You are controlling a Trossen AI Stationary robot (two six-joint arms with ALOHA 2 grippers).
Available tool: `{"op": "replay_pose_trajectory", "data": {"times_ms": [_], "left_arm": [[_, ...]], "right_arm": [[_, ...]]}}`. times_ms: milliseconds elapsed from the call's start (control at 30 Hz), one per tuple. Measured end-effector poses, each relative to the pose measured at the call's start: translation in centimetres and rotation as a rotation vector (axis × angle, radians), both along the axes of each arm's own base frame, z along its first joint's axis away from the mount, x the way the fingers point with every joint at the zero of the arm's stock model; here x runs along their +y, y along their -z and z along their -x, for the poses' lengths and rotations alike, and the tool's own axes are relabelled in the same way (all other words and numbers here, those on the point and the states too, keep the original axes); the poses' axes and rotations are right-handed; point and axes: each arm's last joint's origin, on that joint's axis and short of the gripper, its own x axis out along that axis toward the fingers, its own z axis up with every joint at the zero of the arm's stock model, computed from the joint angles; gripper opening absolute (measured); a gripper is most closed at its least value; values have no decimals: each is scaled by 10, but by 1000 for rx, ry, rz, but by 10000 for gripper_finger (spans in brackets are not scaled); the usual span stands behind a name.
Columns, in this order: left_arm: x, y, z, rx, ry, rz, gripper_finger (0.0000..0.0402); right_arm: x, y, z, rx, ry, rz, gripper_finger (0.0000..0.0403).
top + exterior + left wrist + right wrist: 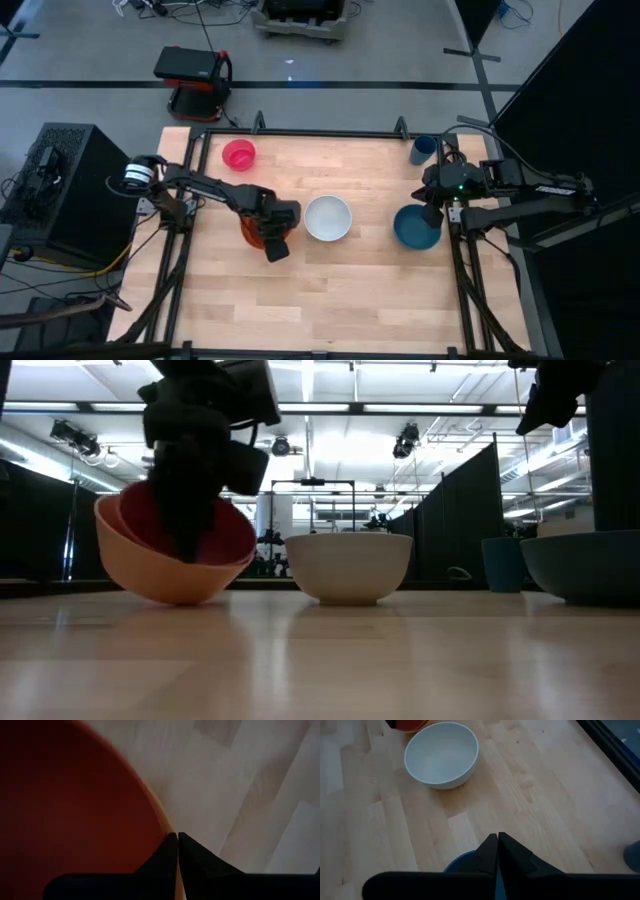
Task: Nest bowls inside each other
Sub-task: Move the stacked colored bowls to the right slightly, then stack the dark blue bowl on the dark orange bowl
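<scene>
A red bowl (225, 535) sits nested in an orange bowl (165, 565) at the table's left middle, and both are tipped. My left gripper (268, 238) is shut on their rim. The white bowl (328, 217) stands upright at the centre. The teal-blue bowl (414, 228) stands at the right, and my right gripper (497, 837) hangs shut above it, touching nothing. The pink bowl (239, 154) stands at the far left. My left gripper pinches the rim (164, 826) of the nested red and orange bowls, one finger (160, 855) inside the red bowl and one outside the orange one. The fingers come steeply from above. The pair leans with its left rim raised, the orange bowl's underside (175, 598) on the table.
A small dark blue cup (422, 150) stands at the far right corner. Bare wood lies along the near half of the table (330, 300). A black frame rail (300, 132) runs around the table's edges.
</scene>
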Motion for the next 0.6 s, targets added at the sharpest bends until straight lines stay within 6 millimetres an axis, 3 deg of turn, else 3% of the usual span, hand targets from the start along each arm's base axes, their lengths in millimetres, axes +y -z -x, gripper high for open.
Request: {"op": "replay_pose_trajectory", "data": {"times_ms": [600], "left_arm": [[33, -59, -18, -70, -37, -140, 23]], "right_arm": [[0, 2, 2, 19, 33, -28, 0]]}}
